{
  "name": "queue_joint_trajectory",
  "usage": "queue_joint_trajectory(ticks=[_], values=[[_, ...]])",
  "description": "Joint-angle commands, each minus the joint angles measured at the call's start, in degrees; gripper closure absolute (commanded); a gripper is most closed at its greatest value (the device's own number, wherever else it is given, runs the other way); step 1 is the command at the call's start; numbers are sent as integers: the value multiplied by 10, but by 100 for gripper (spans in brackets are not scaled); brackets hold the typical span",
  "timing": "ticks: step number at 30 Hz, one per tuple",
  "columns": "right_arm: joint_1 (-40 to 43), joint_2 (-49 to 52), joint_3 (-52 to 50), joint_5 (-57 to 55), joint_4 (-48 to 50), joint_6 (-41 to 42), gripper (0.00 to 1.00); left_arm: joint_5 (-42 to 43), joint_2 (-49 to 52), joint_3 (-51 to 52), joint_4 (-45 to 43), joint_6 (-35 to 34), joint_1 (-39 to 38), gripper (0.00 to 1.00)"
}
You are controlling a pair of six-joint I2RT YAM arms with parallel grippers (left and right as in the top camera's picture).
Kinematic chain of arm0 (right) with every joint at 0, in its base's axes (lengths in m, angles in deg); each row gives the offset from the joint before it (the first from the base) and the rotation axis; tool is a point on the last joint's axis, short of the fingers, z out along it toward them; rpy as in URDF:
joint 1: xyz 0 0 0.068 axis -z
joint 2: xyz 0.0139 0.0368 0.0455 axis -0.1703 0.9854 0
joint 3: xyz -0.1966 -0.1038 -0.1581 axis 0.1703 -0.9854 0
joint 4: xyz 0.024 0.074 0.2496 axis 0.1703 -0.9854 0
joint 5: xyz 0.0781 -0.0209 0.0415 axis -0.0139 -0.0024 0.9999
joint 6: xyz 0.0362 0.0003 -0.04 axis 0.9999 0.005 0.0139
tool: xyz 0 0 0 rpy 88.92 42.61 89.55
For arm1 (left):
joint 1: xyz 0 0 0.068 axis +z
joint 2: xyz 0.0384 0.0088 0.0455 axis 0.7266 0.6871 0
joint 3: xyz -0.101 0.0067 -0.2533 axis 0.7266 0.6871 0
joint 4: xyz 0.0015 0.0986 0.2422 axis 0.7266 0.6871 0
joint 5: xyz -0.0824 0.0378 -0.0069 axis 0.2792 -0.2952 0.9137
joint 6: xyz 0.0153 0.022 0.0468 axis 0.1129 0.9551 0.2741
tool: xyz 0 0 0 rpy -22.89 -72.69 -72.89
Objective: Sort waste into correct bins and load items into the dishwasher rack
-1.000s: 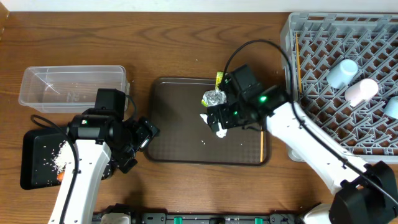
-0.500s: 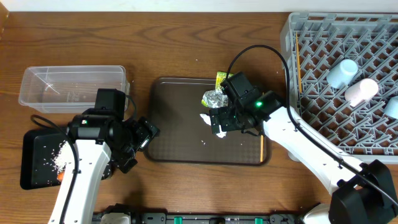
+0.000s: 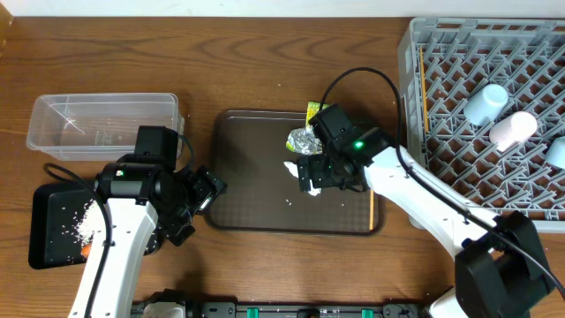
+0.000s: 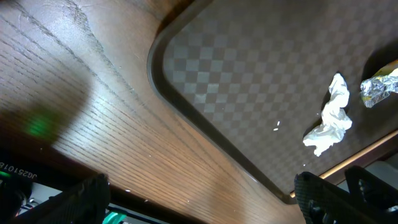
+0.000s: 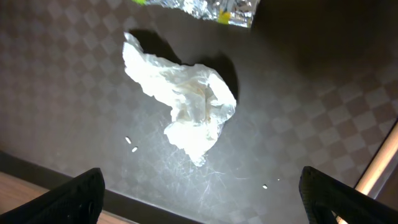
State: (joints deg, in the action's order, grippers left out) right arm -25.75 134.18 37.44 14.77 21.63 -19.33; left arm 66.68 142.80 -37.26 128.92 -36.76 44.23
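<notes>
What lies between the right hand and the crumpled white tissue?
Nothing but bare brown tray with a few stray rice grains, as the right wrist view shows. The open right hand hangs over the crumpled white tissue without touching it.

Marking [image 4: 13, 172]: light characters on a dark part at the table's edge, off the near corner of the tray [image 4: 186, 106] in the left wrist view. They are seen upright and cut by the frame edge. "JG2510" can be made out; the rest cannot be told.
Wrapper [image 3: 312, 109]: lies at the tray's far rim. Dark print is seen on the yellow-green, too small to be read.
Tub [image 3: 106, 119]: stands well left of the tray. A faint mark is seen on its floor; nothing can be read.
</notes>
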Motion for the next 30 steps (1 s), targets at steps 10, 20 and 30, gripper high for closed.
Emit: queue_joint_trajectory(ticks=[10,20,30], values=[[-5,2,-2,-7,-4,10,1,-8,2,-3,1,-3,-2,2],[-5,2,0,-10,26,-4,1,-8,2,-3,2,-3,-2,2],[44,2,40,-42,10,-18,7,-8,2,-3,1,-3,-2,2]])
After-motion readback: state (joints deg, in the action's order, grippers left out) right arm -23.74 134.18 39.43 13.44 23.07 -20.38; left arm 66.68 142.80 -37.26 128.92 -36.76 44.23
